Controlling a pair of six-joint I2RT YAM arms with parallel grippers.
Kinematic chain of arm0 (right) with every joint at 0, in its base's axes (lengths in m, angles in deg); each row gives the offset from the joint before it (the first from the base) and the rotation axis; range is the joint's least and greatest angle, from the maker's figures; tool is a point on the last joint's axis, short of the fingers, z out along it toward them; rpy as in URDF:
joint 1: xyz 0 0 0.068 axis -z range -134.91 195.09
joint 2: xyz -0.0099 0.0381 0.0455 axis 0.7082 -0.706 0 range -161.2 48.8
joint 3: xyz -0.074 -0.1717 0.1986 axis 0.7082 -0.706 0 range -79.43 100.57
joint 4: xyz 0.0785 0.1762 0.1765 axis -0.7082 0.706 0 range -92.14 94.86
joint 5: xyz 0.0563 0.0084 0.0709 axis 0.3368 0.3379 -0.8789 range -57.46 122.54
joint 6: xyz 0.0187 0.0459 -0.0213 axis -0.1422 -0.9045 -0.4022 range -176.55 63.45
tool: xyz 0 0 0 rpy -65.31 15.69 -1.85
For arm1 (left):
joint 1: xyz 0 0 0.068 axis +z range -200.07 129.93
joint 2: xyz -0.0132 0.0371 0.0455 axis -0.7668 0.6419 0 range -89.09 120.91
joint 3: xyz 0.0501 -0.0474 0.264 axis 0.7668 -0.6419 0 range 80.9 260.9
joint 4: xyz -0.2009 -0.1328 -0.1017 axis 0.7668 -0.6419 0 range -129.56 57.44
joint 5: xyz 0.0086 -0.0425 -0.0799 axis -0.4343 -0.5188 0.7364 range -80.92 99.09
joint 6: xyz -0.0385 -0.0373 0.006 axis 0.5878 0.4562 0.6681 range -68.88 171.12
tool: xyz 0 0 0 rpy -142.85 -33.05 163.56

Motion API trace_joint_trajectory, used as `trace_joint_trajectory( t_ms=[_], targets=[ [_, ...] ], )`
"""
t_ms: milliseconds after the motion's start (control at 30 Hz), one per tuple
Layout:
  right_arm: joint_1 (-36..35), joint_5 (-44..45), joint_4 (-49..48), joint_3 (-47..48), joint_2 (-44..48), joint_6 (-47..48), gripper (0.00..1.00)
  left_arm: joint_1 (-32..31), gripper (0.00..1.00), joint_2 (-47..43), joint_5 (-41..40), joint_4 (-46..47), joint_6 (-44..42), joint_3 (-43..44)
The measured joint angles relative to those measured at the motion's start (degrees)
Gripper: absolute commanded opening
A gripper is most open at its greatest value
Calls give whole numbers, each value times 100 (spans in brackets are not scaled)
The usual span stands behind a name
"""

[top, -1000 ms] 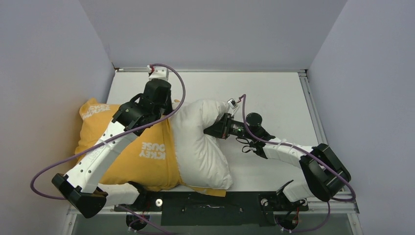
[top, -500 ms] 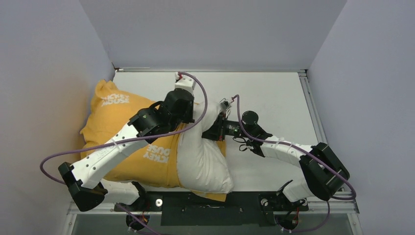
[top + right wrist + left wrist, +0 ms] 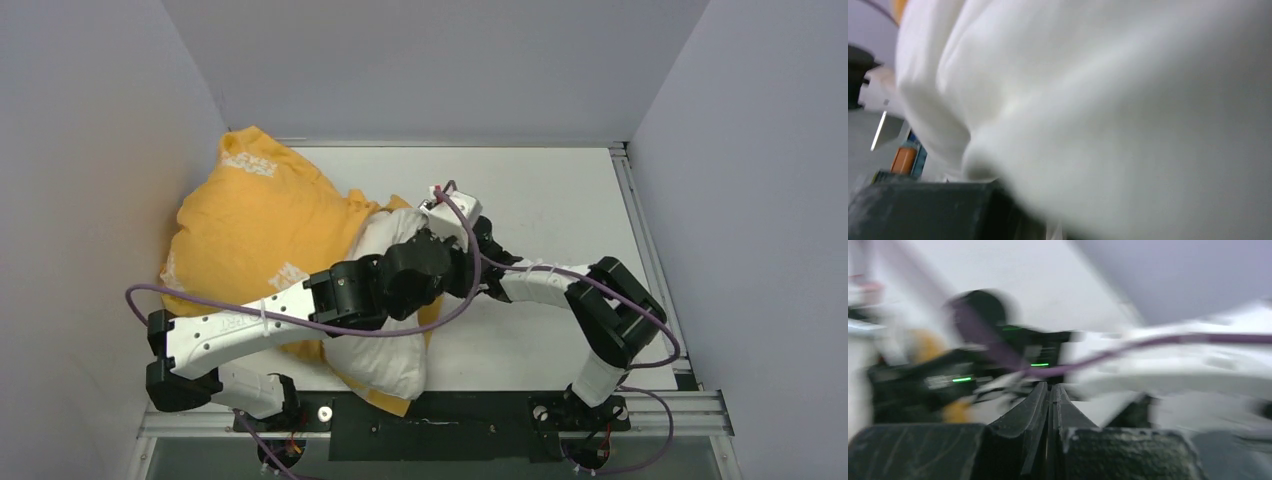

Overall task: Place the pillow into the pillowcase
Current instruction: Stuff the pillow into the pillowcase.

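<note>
Top external: the pillow (image 3: 385,352) is partly inside the pillowcase (image 3: 258,222), its near end bare at the front edge of the table (image 3: 560,200). Left wrist: your left gripper (image 3: 1049,388) is pressed together on nothing; pinch the case's mouth hem. Right wrist: pillow fabric buries the right gripper (image 3: 1013,220); I cannot tell its grip. Push leftward, slowly.

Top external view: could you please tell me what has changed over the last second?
The left arm swung right, across the pillow; the left hand is shut and empty. The pillowcase bunched up toward the far-left corner. The right arm folded in leftward. Unchanged: the right hand still seems pinched on the pillow, which remains only partly inside.
</note>
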Motion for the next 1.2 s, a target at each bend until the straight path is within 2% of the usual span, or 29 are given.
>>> trace_joint_trajectory(
  t_ms=[67,167,200,267,300,367,467,533,633,733,867,1067,1100,1200],
  targets=[
    [-11,334,-133,129,-273,-101,5,-520,0,57,413,817,120,136],
    [11,754,-267,101,-374,-238,8,-844,22,-98,522,1316,155,151],
    [31,820,-358,52,-356,-275,12,-824,34,-205,385,1331,168,118],
    [72,885,-437,-109,-267,-339,30,-750,50,-407,44,1209,160,48],
    [92,901,-442,-208,-201,-372,36,-719,56,-498,-151,1075,177,26],
    [120,925,-450,-420,-33,-391,59,-691,69,-660,-564,673,247,13],
    [216,990,-413,-688,273,-369,86,-688,74,-855,-1182,-153,442,-22],
    [295,1047,-332,-881,531,-339,98,-686,77,-901,-1504,-693,597,-57],
    [511,1147,28,-1119,997,-199,90,-673,80,-791,-1847,-1506,857,-111],
    [883,1300,560,-1290,1530,-4,90,-671,85,-332,-2050,-2203,1150,-111],
    [1412,1521,1469,-1349,2262,345,90,-671,97,584,-2179,-2824,1453,-133],
    [1759,1703,2581,-1346,2844,898,90,-629,95,2271,-2629,-4059,2214,-131],
    [1770,1714,2719,-1346,2855,951,90,-595,84,2535,-2732,-4301,2347,-120],
    [1784,1711,2865,-1502,2855,1021,90,-437,39,3143,-3021,-4857,2629,-87]
  ],
)
